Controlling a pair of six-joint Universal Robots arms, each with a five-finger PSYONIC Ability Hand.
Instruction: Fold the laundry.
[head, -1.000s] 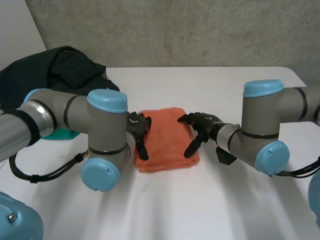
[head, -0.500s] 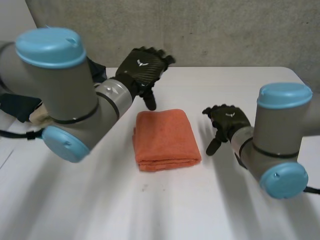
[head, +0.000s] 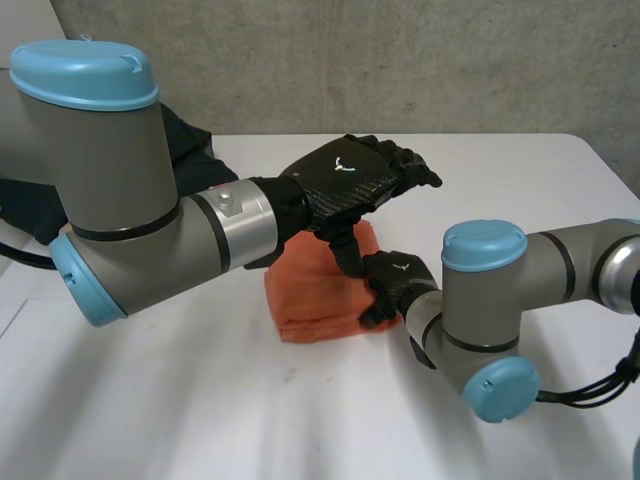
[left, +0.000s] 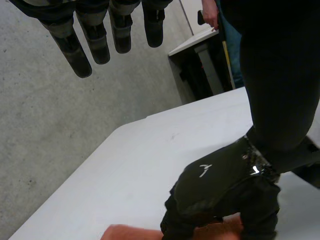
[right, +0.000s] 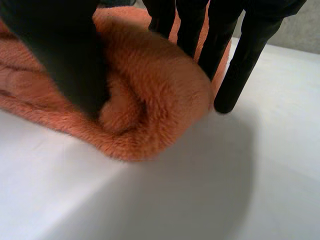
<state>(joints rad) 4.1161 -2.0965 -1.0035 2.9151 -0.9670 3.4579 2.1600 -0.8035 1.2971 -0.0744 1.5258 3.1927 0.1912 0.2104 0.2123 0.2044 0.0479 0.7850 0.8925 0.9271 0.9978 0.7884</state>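
From my station I'd call this item nearly done: the orange towel (head: 315, 295) lies on the white table (head: 500, 170) about midway between its left and right edges, already folded into a compact, thick rectangle with its layers stacked and the rounded fold facing the near edge. The right hand (head: 395, 285) is at the towel's right side, by the near right corner. In its own wrist view the thumb (right: 65, 55) presses down into the plush top, and the straight fingers (right: 240, 60) stand against the side of the bundle with one tip on the table just beside it. I read that as a pinch on that corner, which bulges between thumb and fingers. The left hand (head: 350, 180) hangs in the air above the towel's far half, its fingers straight and spread, holding nothing. What I think is left for this piece is a last squaring or pressing of that bulged corner, or moving it aside. A heap of dark clothes (head: 190, 140) sits at the table's far left corner, unfolded, so I judge most of the laundry is not yet dealt with.
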